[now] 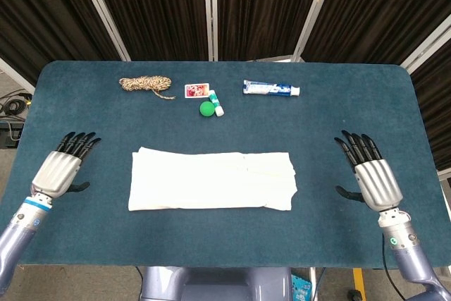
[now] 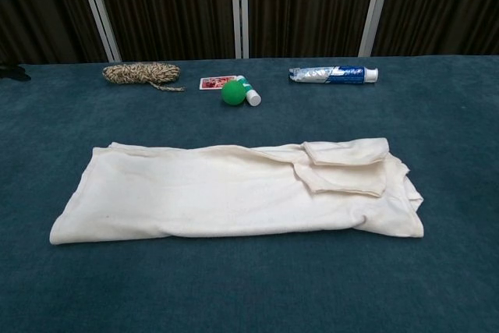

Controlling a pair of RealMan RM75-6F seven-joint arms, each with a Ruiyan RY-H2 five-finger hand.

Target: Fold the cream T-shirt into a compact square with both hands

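Note:
The cream T-shirt (image 1: pixel 211 180) lies folded into a long flat strip across the middle of the blue table (image 1: pixel 338 125). In the chest view the T-shirt (image 2: pixel 226 190) shows a sleeve doubled back at its right end. My left hand (image 1: pixel 63 167) hovers left of the strip, fingers spread, holding nothing. My right hand (image 1: pixel 371 172) hovers well right of the strip, fingers spread, holding nothing. Neither hand touches the cloth. The chest view shows only the fingertips of my left hand, at its left edge.
Along the far side lie a coil of rope (image 1: pixel 145 85), a small card (image 1: pixel 196 90), a green ball (image 1: pixel 206 108) with a white tube (image 1: pixel 217 103) beside it, and a toothpaste tube (image 1: pixel 271 89).

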